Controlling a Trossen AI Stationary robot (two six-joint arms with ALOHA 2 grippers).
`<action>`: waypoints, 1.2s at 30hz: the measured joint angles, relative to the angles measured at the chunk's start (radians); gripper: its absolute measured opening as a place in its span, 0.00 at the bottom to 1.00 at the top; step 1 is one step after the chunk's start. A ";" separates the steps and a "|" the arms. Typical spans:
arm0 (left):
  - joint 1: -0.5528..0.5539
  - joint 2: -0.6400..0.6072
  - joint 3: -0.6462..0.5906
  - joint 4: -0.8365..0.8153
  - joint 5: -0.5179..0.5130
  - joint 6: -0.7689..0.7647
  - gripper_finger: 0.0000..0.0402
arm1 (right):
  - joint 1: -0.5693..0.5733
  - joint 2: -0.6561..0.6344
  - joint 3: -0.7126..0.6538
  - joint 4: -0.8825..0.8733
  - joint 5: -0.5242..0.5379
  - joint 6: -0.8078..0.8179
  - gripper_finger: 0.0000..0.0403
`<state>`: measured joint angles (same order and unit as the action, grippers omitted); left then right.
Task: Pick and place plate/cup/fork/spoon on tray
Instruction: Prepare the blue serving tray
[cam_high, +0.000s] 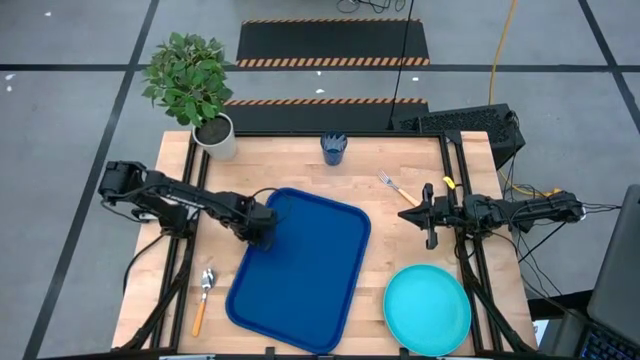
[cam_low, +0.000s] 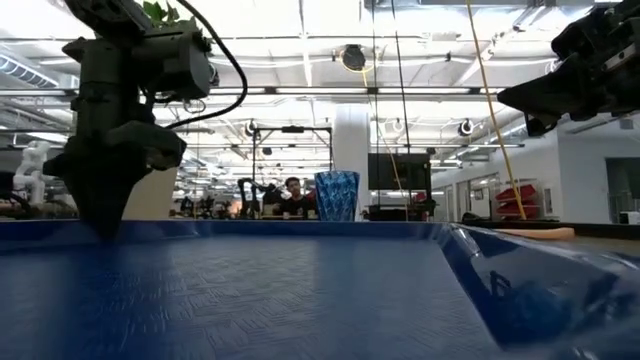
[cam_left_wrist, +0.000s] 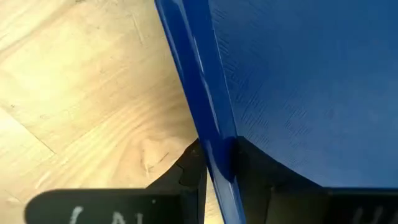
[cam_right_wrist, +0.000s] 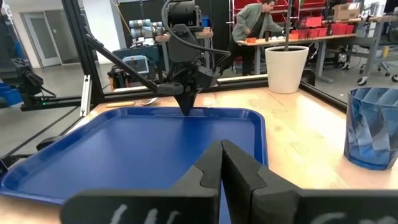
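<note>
The dark blue tray (cam_high: 300, 270) lies slantwise on the wooden table's middle. My left gripper (cam_high: 262, 228) stands at the tray's left rim, shut on it; it also shows in the left wrist view (cam_left_wrist: 217, 177) and the low view (cam_low: 105, 225). My right gripper (cam_high: 403, 214) is shut and empty, held above the table right of the tray, pointing left; its wrist view (cam_right_wrist: 222, 160) shows the fingertips together. The cyan plate (cam_high: 427, 308) lies at the near right, the blue cup (cam_high: 333, 148) stands at the far edge, the fork (cam_high: 392, 186) lies far right, and the spoon (cam_high: 203, 295) lies near left. My left gripper pinches the tray's raised left rim (cam_left_wrist: 214, 140), near its far corner, one finger outside on the table side (cam_left_wrist: 186, 171) and one inside the tray (cam_left_wrist: 261, 171). The fingers come from above, pointing down, and lie across the rim. The tray stays down on the table.
A potted plant in a white pot (cam_high: 215, 135) stands at the table's far left corner. Black rails (cam_high: 455, 190) run along the table's left and right edges. People and workbenches show in the room beyond.
</note>
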<state>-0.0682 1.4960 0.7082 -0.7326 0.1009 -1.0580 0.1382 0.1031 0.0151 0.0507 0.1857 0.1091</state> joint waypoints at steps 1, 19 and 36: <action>0.009 0.000 0.000 0.001 0.004 0.008 0.15 | 0.000 0.002 0.000 0.001 0.000 0.004 0.00; 0.221 0.005 0.067 -0.005 -0.030 0.378 0.12 | 0.000 0.009 0.000 0.005 -0.003 0.022 0.00; 0.338 0.003 0.173 0.003 -0.062 0.623 0.11 | 0.000 0.009 0.000 0.005 -0.003 0.028 0.00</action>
<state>0.2700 1.4994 0.8814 -0.7300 0.0387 -0.4354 0.1380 0.1120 0.0151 0.0555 0.1829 0.1375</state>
